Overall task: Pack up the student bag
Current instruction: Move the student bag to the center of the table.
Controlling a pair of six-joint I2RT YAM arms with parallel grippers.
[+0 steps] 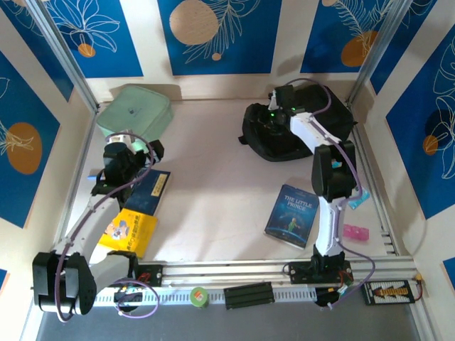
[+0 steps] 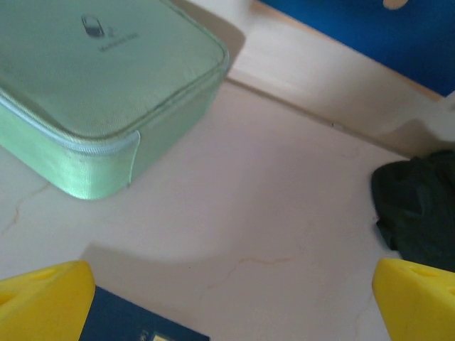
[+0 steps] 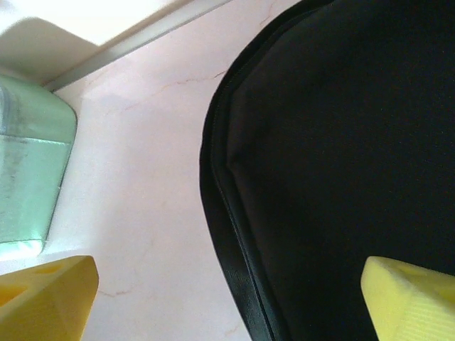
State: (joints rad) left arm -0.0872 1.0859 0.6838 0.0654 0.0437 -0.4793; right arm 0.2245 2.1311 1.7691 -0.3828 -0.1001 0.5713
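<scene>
A soft black fabric student bag (image 1: 259, 135) slumps at the far right of the pale, marble-veined table (image 1: 213, 177), its rounded edge trimmed with a raised seam. The right gripper (image 3: 227, 298) hovers over it, blocky yellow fingers (image 3: 50, 295) spread wide and pinching nothing. Across the table, the left gripper (image 2: 227, 305) hangs with its jaws likewise spread and empty over the edge of a dark blue book (image 1: 153, 190). It faces a mint-green box (image 2: 106, 78) with rounded corners, ribbed fabric sides and a pale zip line. A glossy yellow book (image 1: 129, 231) lies near the left arm. A blue paperback (image 1: 291, 215) lies flat near the right arm's base.
</scene>
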